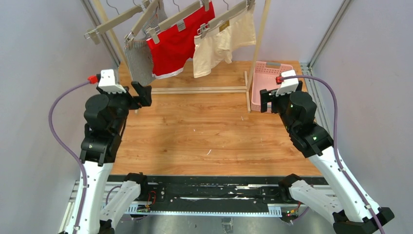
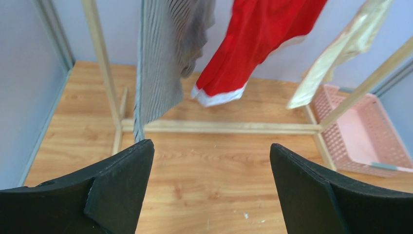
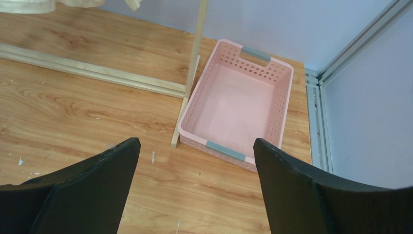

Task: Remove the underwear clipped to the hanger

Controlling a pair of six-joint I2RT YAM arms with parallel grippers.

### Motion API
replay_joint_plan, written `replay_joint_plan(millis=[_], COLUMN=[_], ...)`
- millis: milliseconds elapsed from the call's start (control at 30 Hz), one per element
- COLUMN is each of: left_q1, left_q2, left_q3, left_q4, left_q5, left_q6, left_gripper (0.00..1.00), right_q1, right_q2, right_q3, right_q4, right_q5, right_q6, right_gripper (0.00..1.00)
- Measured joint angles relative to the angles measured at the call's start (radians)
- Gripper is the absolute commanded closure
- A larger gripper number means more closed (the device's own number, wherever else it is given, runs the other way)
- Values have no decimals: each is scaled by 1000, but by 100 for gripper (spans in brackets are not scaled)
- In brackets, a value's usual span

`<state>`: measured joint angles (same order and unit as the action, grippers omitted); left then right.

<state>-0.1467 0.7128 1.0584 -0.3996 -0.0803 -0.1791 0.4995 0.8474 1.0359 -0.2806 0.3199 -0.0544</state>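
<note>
Both wide open, gripping zilch, touching nothing. Up ahead of the left gripper (image 2: 210,148): grey striped briefs (image 2: 160,58) nearest, dangling just past the left finger. Then red briefs (image 2: 253,39) and cream briefs (image 2: 341,53) off to the right, all clipped on hangers (image 1: 170,21). Straight ahead of the right gripper (image 3: 195,144): pink basket (image 3: 234,112), right beside the rack post (image 3: 197,48).

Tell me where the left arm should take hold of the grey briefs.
Grip the grey briefs at the loose lower hem, coming from the front with the open left end effector. They hang straight down from the hanger, free at the bottom, and that hem is nearest this arm; pulling down should probably unclip them.
</note>
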Motion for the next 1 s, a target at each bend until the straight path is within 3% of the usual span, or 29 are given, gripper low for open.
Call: replay_joint_plan(millis=[267, 633, 767, 1000], left_q1=[0, 0, 0, 4], left_q2=[240, 689, 792, 887], left_q3=[425, 1157, 1251, 1269], left_q4=[-12, -151, -190, -223], left_q5=[121, 53, -7, -97], left_q6=[23, 132, 160, 187], left_gripper=[2, 2, 2, 2], right_q1=[0, 1, 1, 1], right_q2=[1, 27, 20, -10], right_q3=[0, 0, 0, 0], right_q4=[7, 26, 26, 26], right_q5=[-5, -5, -5, -7], right_q6=[-3, -23, -30, -35], right_gripper=[11, 18, 19, 20])
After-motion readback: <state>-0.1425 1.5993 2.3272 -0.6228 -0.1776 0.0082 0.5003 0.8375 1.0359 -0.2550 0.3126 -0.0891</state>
